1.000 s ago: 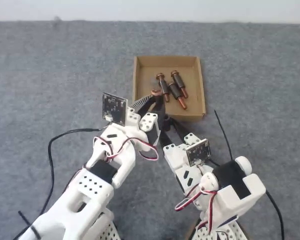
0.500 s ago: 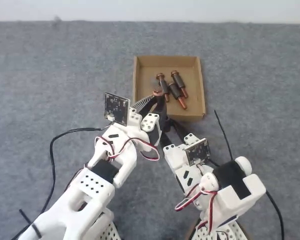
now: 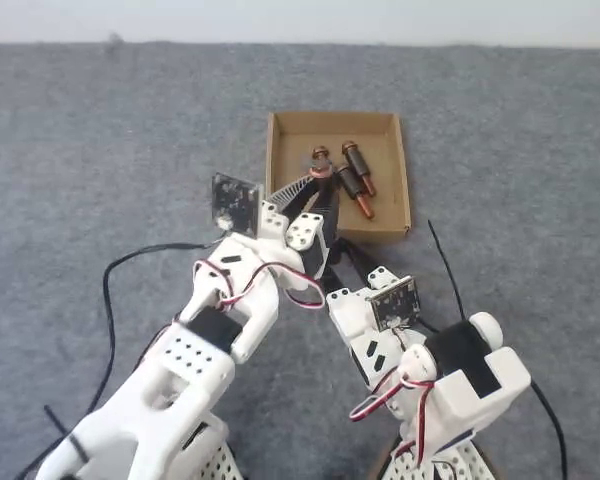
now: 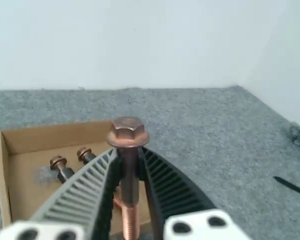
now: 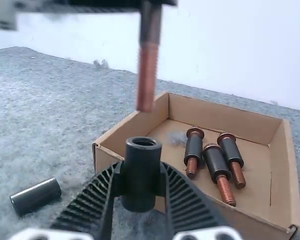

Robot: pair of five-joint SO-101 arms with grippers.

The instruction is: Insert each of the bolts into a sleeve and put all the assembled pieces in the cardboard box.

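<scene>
My left gripper (image 4: 128,155) is shut on a copper bolt (image 4: 128,134), held head up with its thread pointing down. In the high view this gripper (image 3: 318,192) hangs over the front edge of the cardboard box (image 3: 271,160). My right gripper (image 5: 141,171) is shut on a black sleeve (image 5: 141,150), upright with its bore facing up. The bolt's tip (image 5: 147,75) hangs just above and slightly behind the sleeve, apart from it. In the high view the right gripper (image 3: 342,252) sits just before the box. Three assembled pieces (image 5: 210,160) lie inside the box (image 5: 225,117).
A loose black sleeve (image 5: 36,196) lies on its side on the grey carpet beside the box's near corner. Black cables trail over the carpet by both arm bases (image 3: 110,300). A white wall rises behind the box.
The left arm has moved slightly up and forward, keeping the bolt over the box's front edge. The right arm has kept still.
</scene>
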